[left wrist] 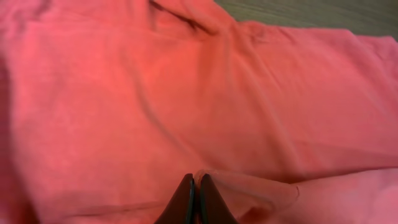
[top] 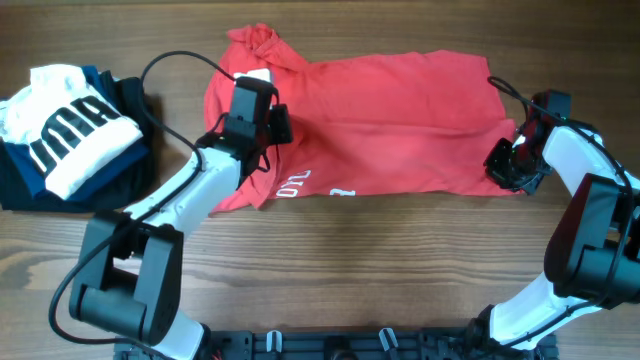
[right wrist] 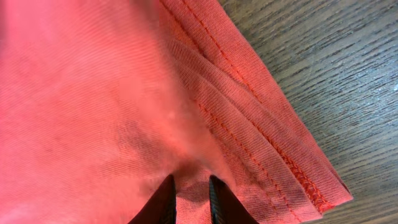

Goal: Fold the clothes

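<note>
- Overhead view: the red shirt [top: 390, 120] lies spread across the far middle of the counter [top: 350, 260]. Its collar end is bunched at your left and its hem is at your right, with white lettering along the near edge.
- The right tool [right wrist: 191, 199] is clamped on the shirt just inside the hem corner, with a small tuck of cloth between its fingers. Several stitched layers are stacked there. You probably hold only some of them, so the rest could sag or peel away on a lift and leave a crooked fold.
- The left tool [left wrist: 194, 198] has its fingers pressed tight together, and a ridge of shirt starts at the tips. It looks like a thin pinch on a single layer. Pull hard or fast and it may slip free, dropping that side.
- If the two arms travel unevenly, the shirt will skew or drag across the counter and the bunched collar will wrinkle further.
- The folded pile [top: 65, 130] of white and navy clothes sits near the left arm. A wide elbow swing could knock it.
- The black cable [top: 170, 65] loops between the pile and the shirt and could snag on the cloth.
</note>
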Robot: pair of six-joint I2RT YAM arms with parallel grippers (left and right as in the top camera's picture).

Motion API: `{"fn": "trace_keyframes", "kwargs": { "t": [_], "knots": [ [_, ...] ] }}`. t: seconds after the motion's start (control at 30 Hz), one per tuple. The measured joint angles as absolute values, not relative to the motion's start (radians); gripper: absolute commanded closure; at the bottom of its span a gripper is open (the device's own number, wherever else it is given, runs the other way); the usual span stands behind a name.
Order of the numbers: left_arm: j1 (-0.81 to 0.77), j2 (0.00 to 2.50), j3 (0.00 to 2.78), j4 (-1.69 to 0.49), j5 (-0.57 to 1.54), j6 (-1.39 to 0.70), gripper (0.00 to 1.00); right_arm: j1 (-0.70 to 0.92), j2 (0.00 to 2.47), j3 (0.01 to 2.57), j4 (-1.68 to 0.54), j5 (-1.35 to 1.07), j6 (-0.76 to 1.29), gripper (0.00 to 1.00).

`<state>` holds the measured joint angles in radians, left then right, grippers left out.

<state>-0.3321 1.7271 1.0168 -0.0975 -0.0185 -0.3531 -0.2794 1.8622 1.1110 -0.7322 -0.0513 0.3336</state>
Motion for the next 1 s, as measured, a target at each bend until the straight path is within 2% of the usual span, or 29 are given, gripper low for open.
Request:
{"fn": "trace_keyframes", "kwargs": {
  "t": [0.07,0.1,0.13,0.17,0.3,0.33,0.57,0.73,0.83,1.0],
  "knots": [
    [-0.327,1.728,1.017,-0.101,-0.025,-0.353,0.96,-0.279,1.862,1.111,-0.732,-0.051,0.334,0.81],
    [-0.326,1.728,1.017,-0.1,-0.028,-0.353,0.92,-0.279,1.862,1.111,-0.732,-0.051,0.334,0.81],
    [-0.326,1.728,1.017,-0.1,-0.029,-0.353,0.8,-0.279,1.862,1.111,-0.732,-0.051,0.334,0.81],
    [-0.326,1.728,1.017,-0.1,-0.029,-0.352,0.73,-0.279,1.862,1.111,-0.732,-0.051,0.334,0.81],
    [-0.326,1.731,1.017,-0.104,-0.035,-0.351,0.54,-0.279,1.862,1.111,-0.732,-0.051,0.334,0.81],
    [-0.326,1.732,1.017,-0.11,-0.036,-0.348,0.51,-0.279,1.862,1.111,-0.732,-0.051,0.334,0.81],
    [-0.326,1.736,1.017,-0.181,-0.04,-0.352,0.49,-0.279,1.862,1.111,-0.733,-0.051,0.334,0.81],
    [-0.326,1.733,1.02,-0.405,-0.039,-0.353,0.56,-0.279,1.863,1.111,-0.733,-0.051,0.334,0.81],
    [-0.326,1.73,1.021,-0.545,-0.047,-0.353,0.56,-0.279,1.862,1.11,-0.733,-0.051,0.334,0.81],
    [-0.326,1.729,1.021,-0.582,-0.086,-0.353,0.55,-0.279,1.862,1.11,-0.733,-0.051,0.334,0.81]
  ]
}}
